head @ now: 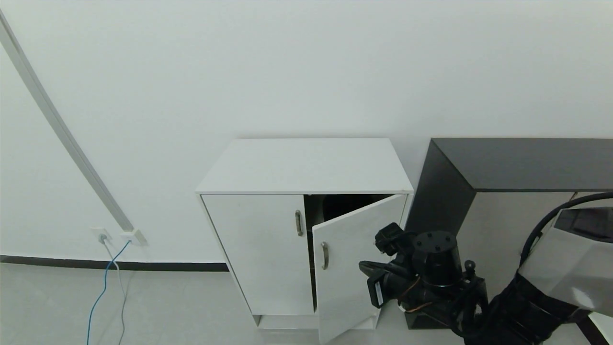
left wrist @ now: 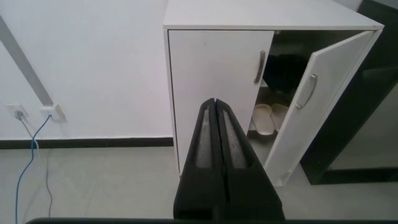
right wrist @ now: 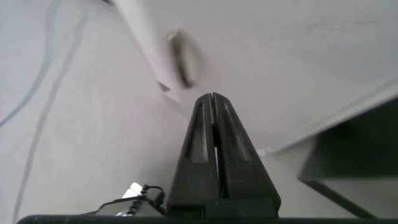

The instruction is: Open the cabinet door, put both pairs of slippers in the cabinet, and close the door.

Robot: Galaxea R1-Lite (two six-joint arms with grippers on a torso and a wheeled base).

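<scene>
Right tool [right wrist: 214, 98]: fingers pressed together, empty, just before the half-open right door [head: 352, 273], near its handle [head: 324, 255]. Left tool [left wrist: 215, 102]: also closed, empty, pointing at the white cabinet [head: 306, 165]. Left door [head: 258, 249] shut. Beige slippers [left wrist: 270, 118] lie on an inner shelf.

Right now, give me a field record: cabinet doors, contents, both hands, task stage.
cabinet: white, two doors
left door: shut
right door: ajar, swung partly out
inside: pale slippers low down; dark shape above them, cannot identify
left hand: shut, empty, facing the cabinet front, apart from it
right hand: shut, empty, close to the right door's outer face near its handle; contact unclear
task stage: at least one pair inside; door not yet closed
</scene>
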